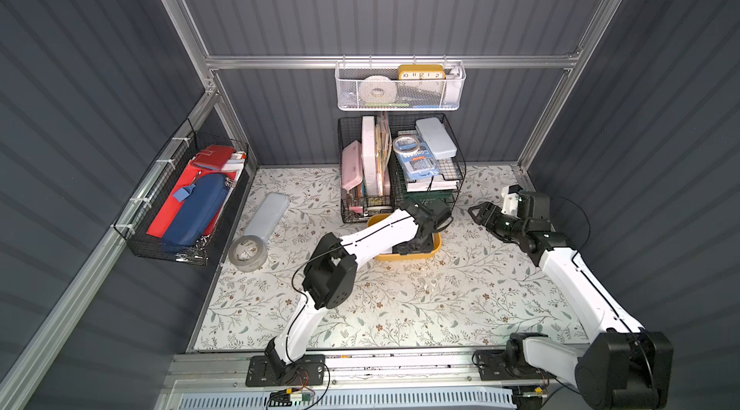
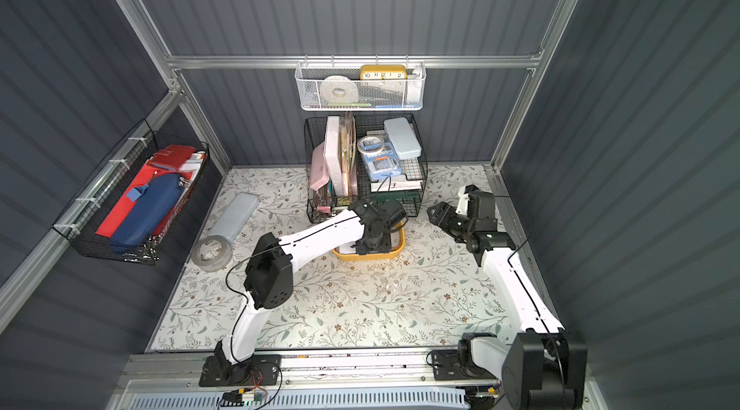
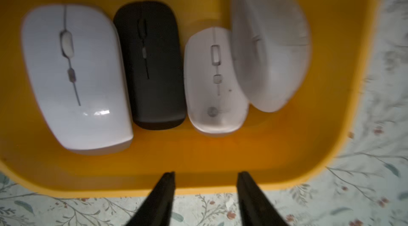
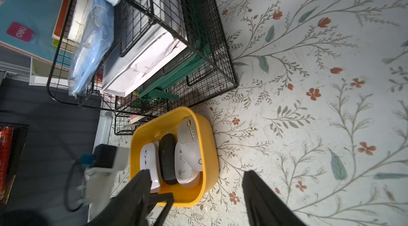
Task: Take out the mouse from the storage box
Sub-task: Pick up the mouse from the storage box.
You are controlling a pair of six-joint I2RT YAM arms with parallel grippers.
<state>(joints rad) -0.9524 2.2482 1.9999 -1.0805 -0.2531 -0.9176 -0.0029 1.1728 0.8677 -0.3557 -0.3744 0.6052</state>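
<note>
My left tool (image 3: 205, 174): open, its two fingers parted with nothing between them. It points down over the storage box (image 3: 220, 161), with the tips above the box's wall, short of the mice and touching none.
My right tool (image 4: 196, 172): also open and empty. It hangs above the surface (image 1: 400, 308) to the right of the box, near it but apart, with the tips turned toward it.
Storage box: yellow and shallow, with rounded corners. It sits on the flowered surface toward the back, just in front of the black wire baskets (image 1: 460, 163). In both top views my left arm (image 1: 384, 234) partly hides it.
Mice: four lie side by side inside the box. The white mouse (image 3: 75, 77) is at one end, with the black mouse (image 3: 152, 66) close against it. Next comes the small white mouse (image 3: 216, 81). The pale grey mouse (image 3: 271, 41) is at the other end, lying partly over the small white one's edge.
Tape roll (image 1: 247, 254): clear, lying flat on the surface, well to the left of the box.
Blue case (image 1: 267, 216): long and pale, just behind the tape roll.
Black wire baskets: two, side by side at the back wall, filled with cases, tape and books.
Wall basket (image 1: 168, 256): black wire, fixed to the left wall, holding a blue pouch (image 1: 196, 212) and red folders.
White mesh basket (image 1: 400, 97): hangs on the back rail above the wire baskets, with a yellow clock (image 1: 421, 72) inside.
</note>
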